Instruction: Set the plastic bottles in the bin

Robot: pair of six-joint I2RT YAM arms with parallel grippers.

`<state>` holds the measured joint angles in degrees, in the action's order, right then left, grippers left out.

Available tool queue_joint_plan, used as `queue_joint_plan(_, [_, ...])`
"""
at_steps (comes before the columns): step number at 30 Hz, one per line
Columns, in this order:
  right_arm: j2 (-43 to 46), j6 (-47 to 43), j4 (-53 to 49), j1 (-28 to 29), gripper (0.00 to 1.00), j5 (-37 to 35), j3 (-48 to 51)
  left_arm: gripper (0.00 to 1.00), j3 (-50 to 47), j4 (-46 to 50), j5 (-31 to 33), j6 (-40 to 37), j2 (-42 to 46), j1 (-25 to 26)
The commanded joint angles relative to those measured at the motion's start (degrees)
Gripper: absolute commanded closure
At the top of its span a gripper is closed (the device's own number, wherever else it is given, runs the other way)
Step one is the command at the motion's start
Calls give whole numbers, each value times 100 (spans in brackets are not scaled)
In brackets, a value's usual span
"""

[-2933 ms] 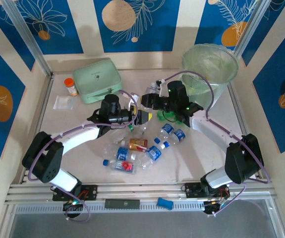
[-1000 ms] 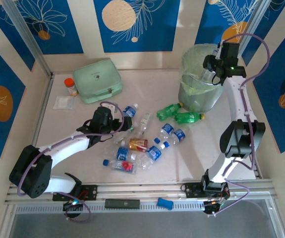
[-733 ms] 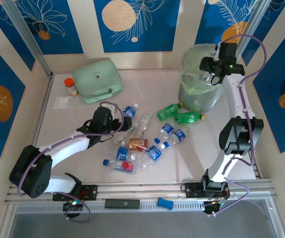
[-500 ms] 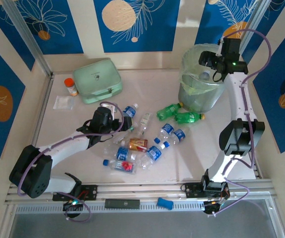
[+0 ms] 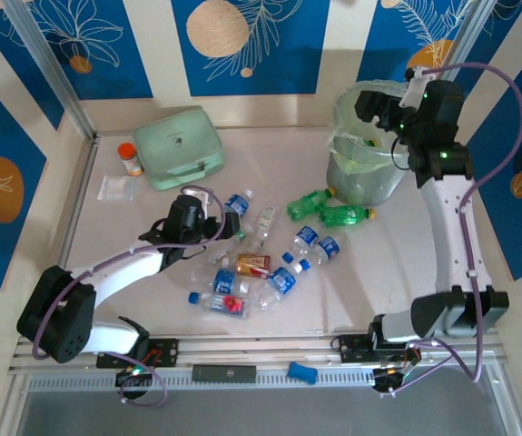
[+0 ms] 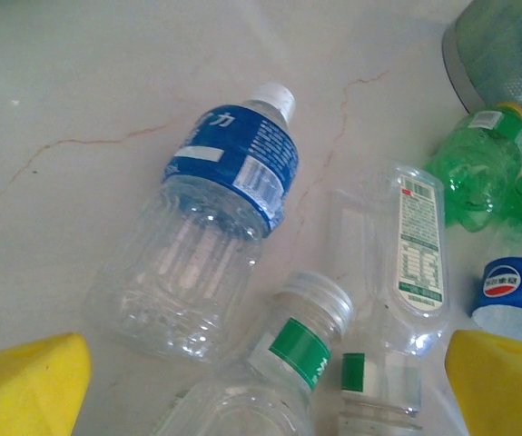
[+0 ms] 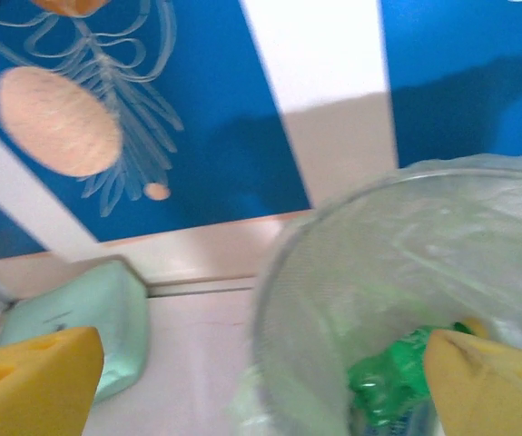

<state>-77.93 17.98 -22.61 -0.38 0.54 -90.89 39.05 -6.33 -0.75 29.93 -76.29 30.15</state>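
Observation:
Several plastic bottles lie in a loose heap mid-table: a blue-labelled one (image 5: pixel 236 202), two green ones (image 5: pixel 308 202) and a red-labelled one (image 5: pixel 251 263). My left gripper (image 5: pixel 227 227) hovers low over the heap's left side, open. Between its yellow fingertips (image 6: pixel 24 386) lie a blue-labelled bottle (image 6: pixel 215 236) and a clear bottle with a green band (image 6: pixel 297 354). The bin (image 5: pixel 360 182) stands at the back right. My right gripper (image 5: pixel 383 111) hangs open over the bin's rim with nothing between its fingers. In the right wrist view, a crushed green bottle (image 7: pixel 397 372) lies inside the bin (image 7: pixel 333 272).
A mint-green zip case (image 5: pixel 183 145) sits at the back left, with an orange-capped jar (image 5: pixel 130 157) and a small clear packet (image 5: pixel 115 187) beside it. Patterned blue walls close in the back and sides. A metal rail runs along the table's near edge.
My right gripper opened over the bin, dropped the bottle it held, and the arm pulled back and up. The left arm has moved down and to the left, its gripper opening wider.

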Motion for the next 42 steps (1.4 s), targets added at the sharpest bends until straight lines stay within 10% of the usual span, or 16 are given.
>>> queue_joint_plan(1, [282, 417, 731, 241, 7, 664, 757, 0, 230, 61, -15, -33, 39, -255])
queue_joint_plan(18, [621, 1581, 2307, 2226, 1, 287, 3457, 0, 1465, 1045, -1346, -964, -1215, -1028])
queue_joint_plan(42, [499, 2254, 2828, 2464, 1, 308, 4301, 9, 3585, 3038, -824, -2536, -3317, -730])
